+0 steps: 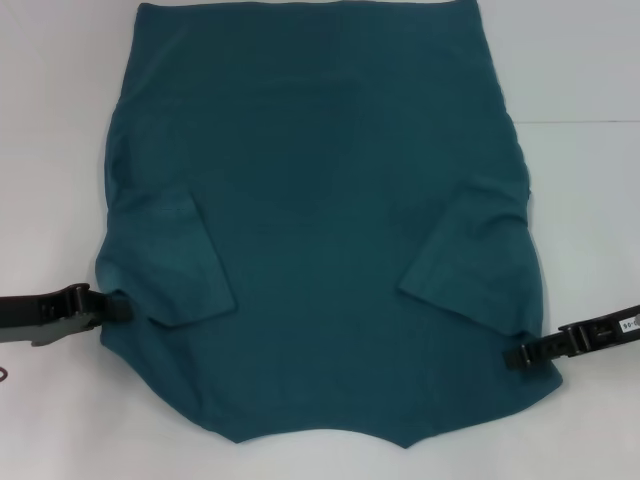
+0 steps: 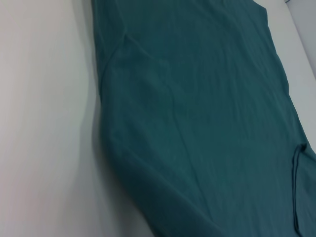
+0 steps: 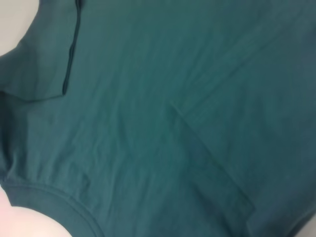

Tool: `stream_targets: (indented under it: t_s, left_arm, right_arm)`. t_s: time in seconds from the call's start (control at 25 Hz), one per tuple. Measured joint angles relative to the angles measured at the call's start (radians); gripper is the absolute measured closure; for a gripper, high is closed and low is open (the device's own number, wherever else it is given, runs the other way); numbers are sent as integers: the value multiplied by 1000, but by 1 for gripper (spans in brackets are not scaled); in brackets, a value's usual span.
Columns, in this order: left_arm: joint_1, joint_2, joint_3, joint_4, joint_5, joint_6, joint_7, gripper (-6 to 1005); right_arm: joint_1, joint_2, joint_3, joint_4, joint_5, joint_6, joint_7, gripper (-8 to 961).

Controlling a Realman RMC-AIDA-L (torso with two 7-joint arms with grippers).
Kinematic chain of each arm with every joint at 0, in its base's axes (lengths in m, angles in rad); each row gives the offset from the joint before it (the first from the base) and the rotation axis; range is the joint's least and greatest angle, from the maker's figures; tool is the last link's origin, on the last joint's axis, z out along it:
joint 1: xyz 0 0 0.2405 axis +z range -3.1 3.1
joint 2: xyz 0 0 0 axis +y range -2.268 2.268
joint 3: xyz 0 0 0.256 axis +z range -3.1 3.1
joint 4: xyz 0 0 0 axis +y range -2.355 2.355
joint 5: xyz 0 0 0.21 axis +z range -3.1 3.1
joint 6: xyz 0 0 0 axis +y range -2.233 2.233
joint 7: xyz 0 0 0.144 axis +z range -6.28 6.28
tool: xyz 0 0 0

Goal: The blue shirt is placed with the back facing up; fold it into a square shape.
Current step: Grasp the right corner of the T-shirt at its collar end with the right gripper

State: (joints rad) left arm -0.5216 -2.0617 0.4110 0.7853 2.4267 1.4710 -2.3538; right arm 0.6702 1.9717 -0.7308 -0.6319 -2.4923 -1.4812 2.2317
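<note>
The blue shirt [image 1: 320,200] lies flat on the white table, collar end near me and hem at the far side. Both sleeves are folded inward onto its back, the left sleeve [image 1: 180,255] and the right sleeve [image 1: 470,260]. My left gripper [image 1: 118,308] is at the shirt's left edge, just below the left sleeve, touching the fabric. My right gripper [image 1: 515,357] is at the shirt's right edge, near the shoulder, also touching the fabric. The left wrist view shows the shirt [image 2: 207,123] beside bare table. The right wrist view shows the shirt [image 3: 173,123] with its collar seam [image 3: 54,197].
The white table [image 1: 50,150] shows on both sides of the shirt and in a narrow strip at the near edge. The shirt's hem reaches the far edge of the head view.
</note>
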Motion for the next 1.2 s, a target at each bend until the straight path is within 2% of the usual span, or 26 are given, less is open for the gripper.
stream_targets:
  t_s: [0.56,0.68,0.88,1.04,1.2]
  left_arm:
    - [-3,0,2,0,-1,0,5,975]
    - [-3,0,1,0,-1,0,6,975]
    - [-3,0,2,0,-2,0,7,975]
    - [-3,0,1,1,-2,5,7,975]
    - [-3,3,1,8,-2,27,13,974]
  right_arm:
    - [-11,-17,4,-2,0,7,55,401]
    - [-9,-17,0,-1,-1,7,56,642]
    - [-8,-17,-3,-1,-2,7,61,847]
    - [-9,-20,1,-4,-3,-5,62,883]
    - [-13,-34,12,-11,0,-30,62,919]
